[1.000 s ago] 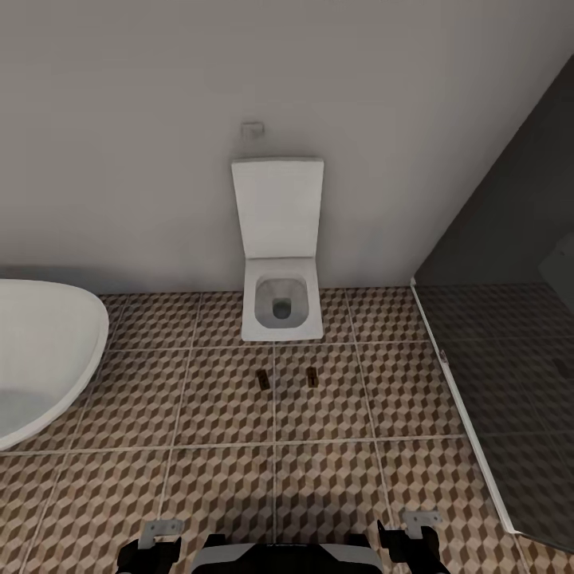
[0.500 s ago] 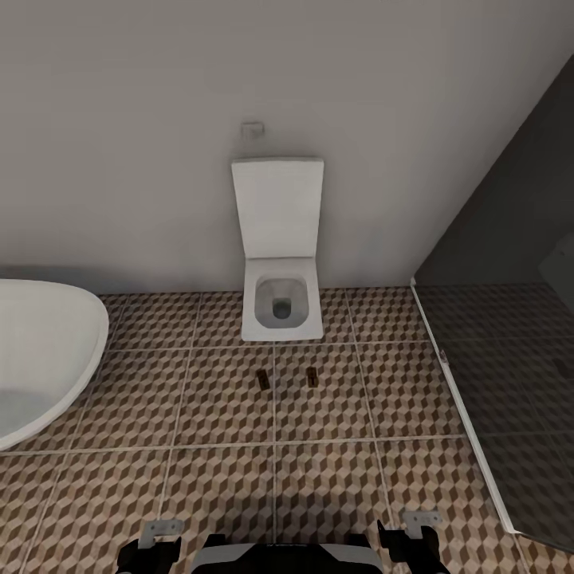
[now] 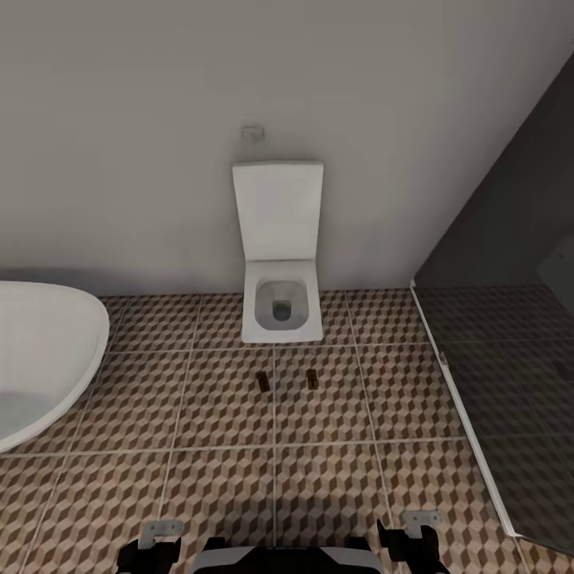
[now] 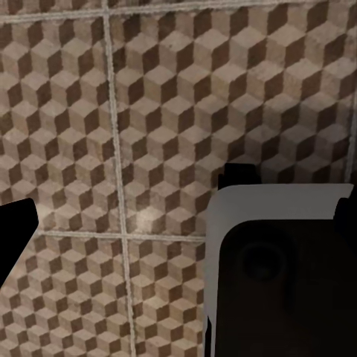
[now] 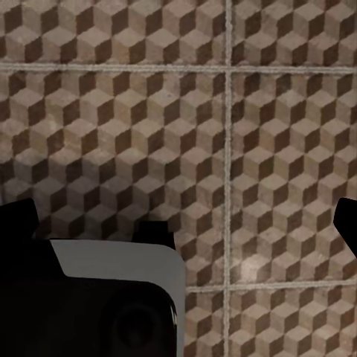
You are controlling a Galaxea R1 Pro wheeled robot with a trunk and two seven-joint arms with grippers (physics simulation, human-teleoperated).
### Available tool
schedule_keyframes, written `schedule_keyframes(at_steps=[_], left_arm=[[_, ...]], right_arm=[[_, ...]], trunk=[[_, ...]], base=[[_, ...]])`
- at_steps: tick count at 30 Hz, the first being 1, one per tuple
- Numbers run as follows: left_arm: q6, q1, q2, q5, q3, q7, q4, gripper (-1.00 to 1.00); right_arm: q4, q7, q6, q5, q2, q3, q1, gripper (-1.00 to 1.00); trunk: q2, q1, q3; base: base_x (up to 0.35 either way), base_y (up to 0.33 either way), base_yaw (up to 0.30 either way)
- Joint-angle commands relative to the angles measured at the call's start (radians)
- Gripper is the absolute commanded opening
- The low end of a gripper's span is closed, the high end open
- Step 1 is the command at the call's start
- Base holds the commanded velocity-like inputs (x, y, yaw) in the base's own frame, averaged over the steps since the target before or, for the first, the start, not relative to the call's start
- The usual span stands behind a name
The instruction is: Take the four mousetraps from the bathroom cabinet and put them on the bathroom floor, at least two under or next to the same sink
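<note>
The brown, beige and grey cube-patterned tiled bathroom floor (image 3: 223, 470) is seen spread across the head view. A white rounded bathtub (image 3: 40, 359) is cut off at the left, and a white square toilet (image 3: 281, 307) is set against the pale wall. Just in front of it, two tiny dark-brown mousetraps (image 3: 264, 382) (image 3: 312, 379) are laid flat, near each other but apart. Both claws are open.
</note>
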Motion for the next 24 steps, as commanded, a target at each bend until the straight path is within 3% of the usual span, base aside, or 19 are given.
schedule_keyframes(at_steps=[1,24], left_arm=[[-0.006,-0.001,-0.001,0.005,-0.008,0.002,0.004,1.00],[-0.004,-0.001,-0.002,0.005,-0.008,0.001,0.004,1.00]], right_arm=[[0.000,-0.003,-0.002,-0.006,0.000,0.009,0.000,1.00],[0.000,-0.003,-0.002,-0.006,0.001,0.009,0.000,1.00]], trunk=[[-0.001,0.001,0.000],[-0.001,0.001,0.037]], base=[[0.000,0.000,0.000],[0.000,0.000,0.000]])
